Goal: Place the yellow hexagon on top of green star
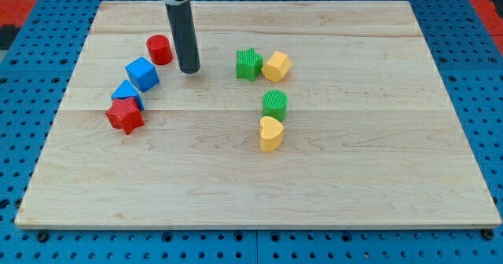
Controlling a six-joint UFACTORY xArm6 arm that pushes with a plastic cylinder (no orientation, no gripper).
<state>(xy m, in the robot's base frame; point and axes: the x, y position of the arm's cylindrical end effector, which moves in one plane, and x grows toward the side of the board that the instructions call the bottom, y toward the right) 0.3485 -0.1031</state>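
The yellow hexagon (277, 65) sits on the wooden board, touching the right side of the green star (248, 64). Both lie a little above the board's middle. My tip (189, 70) rests on the board to the left of the green star, with a clear gap between them. It stands just right of the red cylinder (159, 49) and the blue cube (142, 74).
A green cylinder (275, 104) and a yellow heart (270, 133) lie below the hexagon. A second blue block (126, 94) and a red star (125, 115) lie at the left. The wooden board (354, 177) sits on a blue pegboard.
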